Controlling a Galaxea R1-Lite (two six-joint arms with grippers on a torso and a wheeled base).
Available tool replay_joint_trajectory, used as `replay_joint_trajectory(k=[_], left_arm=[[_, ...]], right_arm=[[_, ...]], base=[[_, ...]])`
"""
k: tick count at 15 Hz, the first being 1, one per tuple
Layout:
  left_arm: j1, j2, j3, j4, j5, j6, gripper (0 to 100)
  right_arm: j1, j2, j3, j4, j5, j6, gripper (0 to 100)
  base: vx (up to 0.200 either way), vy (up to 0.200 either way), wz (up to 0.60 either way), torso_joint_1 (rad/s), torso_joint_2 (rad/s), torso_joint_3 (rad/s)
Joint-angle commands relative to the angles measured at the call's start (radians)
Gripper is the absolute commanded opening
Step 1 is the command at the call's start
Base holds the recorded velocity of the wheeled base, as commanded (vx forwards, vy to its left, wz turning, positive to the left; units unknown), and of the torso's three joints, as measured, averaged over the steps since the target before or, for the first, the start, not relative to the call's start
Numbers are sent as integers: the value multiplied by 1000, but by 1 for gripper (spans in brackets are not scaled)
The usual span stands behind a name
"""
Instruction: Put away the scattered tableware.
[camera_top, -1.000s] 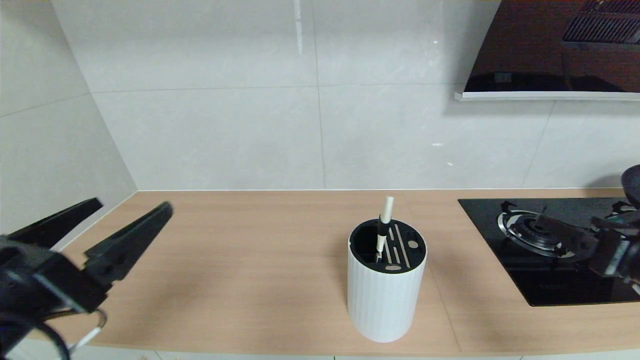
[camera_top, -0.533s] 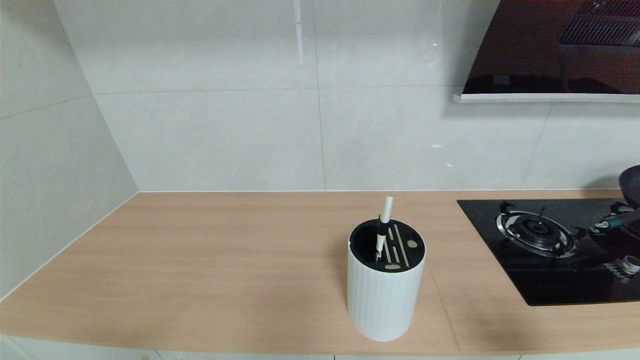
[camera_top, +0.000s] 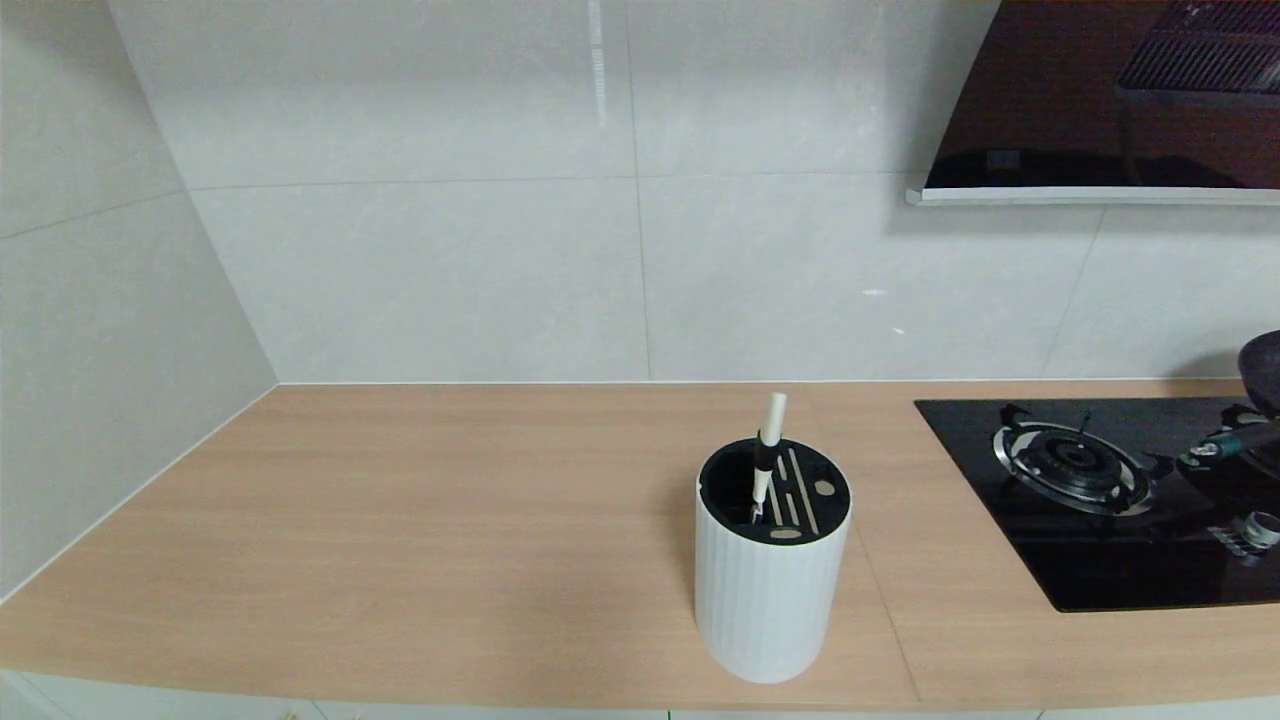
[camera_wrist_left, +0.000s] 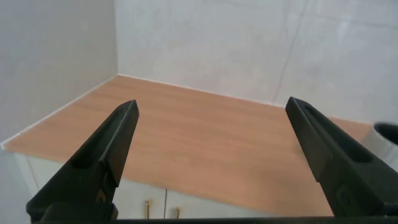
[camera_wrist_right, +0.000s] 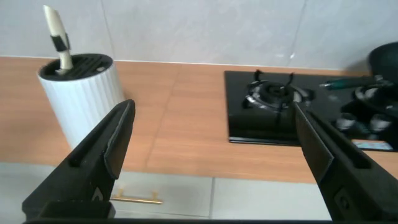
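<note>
Cream-handled utensil (camera_top: 771, 425) stands upright in white ribbed holder (camera_top: 768, 600), centre-right of bench (camera_top: 400, 540), near front edge. Task looks about done, since the piece in view is already stowed. Left gripper (camera_wrist_left: 211, 107) & right gripper (camera_wrist_right: 214, 109) sit off the front edge, fingers (camera_wrist_left: 112, 149) wide, holding nothing. Gas hob (camera_top: 1080, 570) w/ dark pan (camera_top: 1262, 365) at right end. Approach to holder looks unobstructed.

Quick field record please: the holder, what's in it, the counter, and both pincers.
holder: white ribbed utensil holder, upright on the wooden countertop, left of the gas hob
contents: one cream-handled utensil, handle up, head hidden inside
left pincer: open, empty
right pincer: open, empty, facing holder and hob
</note>
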Motion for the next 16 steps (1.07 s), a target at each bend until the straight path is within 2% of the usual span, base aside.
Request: replay_joint_trajectory(k=[1,2,4,5,6,9,10,11,13,14,15,16], left_arm=[[50,78,-69,33,3,26,100],[117,13,-34,46,-2,51,100],[216,-113,110,42,-17,63,100],[216,-113,144,38,-22,60,100],[216,-113,244,-8,-23,48,100],[216,-113,434,-181,-126,41,100],[216,-113,434,-158,-151,18,100],[216,-113,434,-155,-192,9,100],[216,-113,434,-151,-290,14,100],[216,-113,434,-126,-381,57,100],[214,-113,434,-114,-411,87,100],[214,-113,434,-116,-417,107,100]], right_arm=[[-2,-21,13,2,-2,-3,100],[0,-23,54,-15,-3,3,100],[0,-21,125,-61,-5,0,100],[-2,-23,137,-80,-7,-1,100],[-2,-23,183,-147,-13,-1,100],[0,-21,304,-297,-25,-3,100],[-2,-23,304,-288,-22,0,100],[-2,-23,304,-287,-22,-3,100],[-2,-21,304,-262,-17,-15,100],[0,-21,304,-222,-8,-24,100],[0,-21,304,-239,1,-24,100],[0,-21,304,-239,7,-23,100]], base=[[0,0,0,0,0,0],[0,0,0,0,0,0],[0,0,0,0,0,0],[0,0,0,0,0,0],[0,0,0,0,0,0],[0,0,0,0,0,0],[0,0,0,0,0,0],[0,0,0,0,0,0],[0,0,0,0,0,0],[0,0,0,0,0,0],[0,0,0,0,0,0],[0,0,0,0,0,0]])
